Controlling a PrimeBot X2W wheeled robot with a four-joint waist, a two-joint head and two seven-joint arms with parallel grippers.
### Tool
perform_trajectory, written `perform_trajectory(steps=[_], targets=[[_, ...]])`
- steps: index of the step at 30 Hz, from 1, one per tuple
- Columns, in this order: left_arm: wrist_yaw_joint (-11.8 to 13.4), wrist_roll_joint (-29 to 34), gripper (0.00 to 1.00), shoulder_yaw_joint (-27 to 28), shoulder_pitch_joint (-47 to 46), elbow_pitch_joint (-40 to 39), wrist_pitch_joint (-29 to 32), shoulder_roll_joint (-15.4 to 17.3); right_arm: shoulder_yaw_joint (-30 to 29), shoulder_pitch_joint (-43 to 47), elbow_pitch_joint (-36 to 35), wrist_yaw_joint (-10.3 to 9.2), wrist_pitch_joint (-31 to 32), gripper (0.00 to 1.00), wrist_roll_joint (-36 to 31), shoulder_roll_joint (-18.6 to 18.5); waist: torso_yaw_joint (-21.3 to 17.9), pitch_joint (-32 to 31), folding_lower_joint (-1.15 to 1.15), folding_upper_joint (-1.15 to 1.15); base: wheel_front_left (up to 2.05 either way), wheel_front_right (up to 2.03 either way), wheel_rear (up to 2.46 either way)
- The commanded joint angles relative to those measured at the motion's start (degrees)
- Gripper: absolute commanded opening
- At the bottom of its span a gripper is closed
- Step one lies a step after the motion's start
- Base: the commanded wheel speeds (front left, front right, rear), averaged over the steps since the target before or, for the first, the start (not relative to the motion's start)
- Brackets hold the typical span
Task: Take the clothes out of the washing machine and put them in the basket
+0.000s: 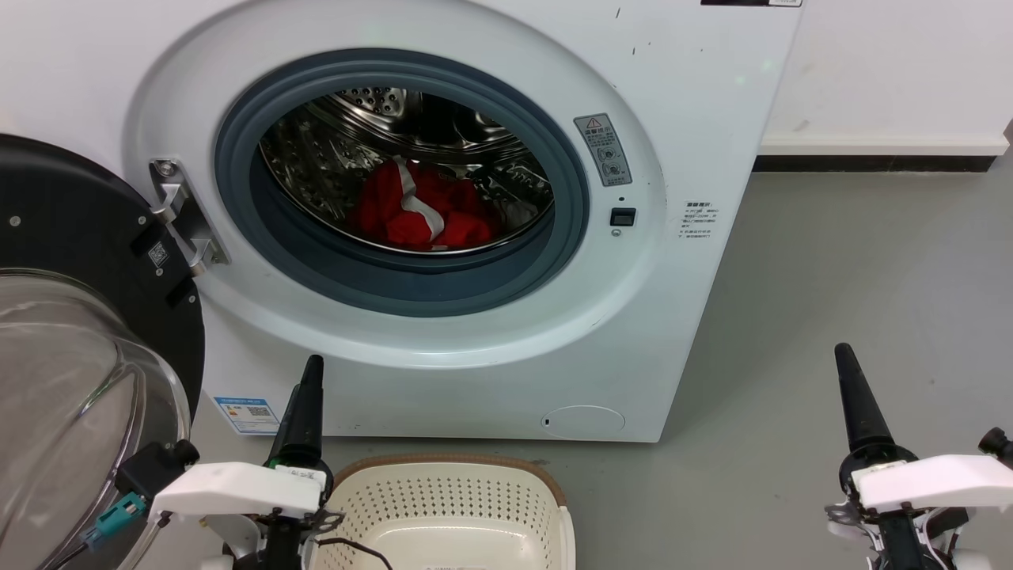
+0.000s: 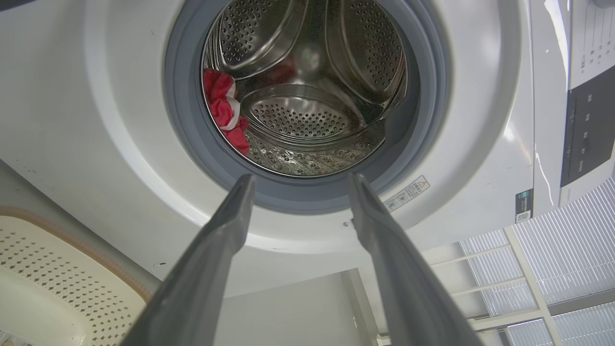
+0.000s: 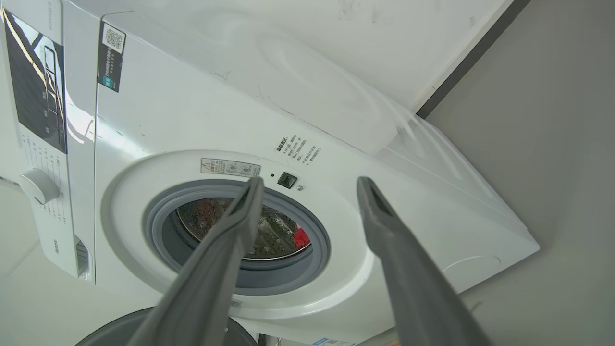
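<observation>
The washing machine (image 1: 696, 95) stands in front of me with its door swung open. Red clothes (image 1: 419, 206) with a white band lie low in the steel drum; they also show as red clothes (image 2: 222, 108) at the drum's left in the left wrist view and as a red scrap of clothes (image 3: 301, 237) in the right wrist view. The cream basket (image 1: 451, 461) sits on the floor just before the machine, empty. My left gripper (image 1: 314, 362) is beside the basket's left edge, open and empty. My right gripper (image 1: 843, 350) hovers over the floor at the right, open and empty.
The black-rimmed door (image 1: 71, 237) with its glass bowl (image 1: 71, 380) juts out at the left, close to my left arm. Grey floor (image 1: 855, 261) stretches right of the machine up to a white wall with a dark baseboard (image 1: 870, 163).
</observation>
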Motion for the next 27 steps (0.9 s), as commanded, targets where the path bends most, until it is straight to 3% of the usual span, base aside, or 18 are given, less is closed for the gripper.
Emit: perform_trajectory(steps=[1,27], targets=[[-0.2,2.9,1.00,-0.4,-1.6,-1.1,-0.6,0.2,0.2,-0.3,-1.5,0.01,-0.7,1.00,-3.6,0.0,0.0,0.0,0.00,0.00,0.00,0.00,0.00],[-0.2,27.8,1.00,-2.3,-2.7,-1.1,-5.3,0.2,0.1,0.9,-2.9,0.01,-5.4,1.00,-31.8,0.0,0.2,-0.3,0.00,0.00,0.00,0.00,0.00]])
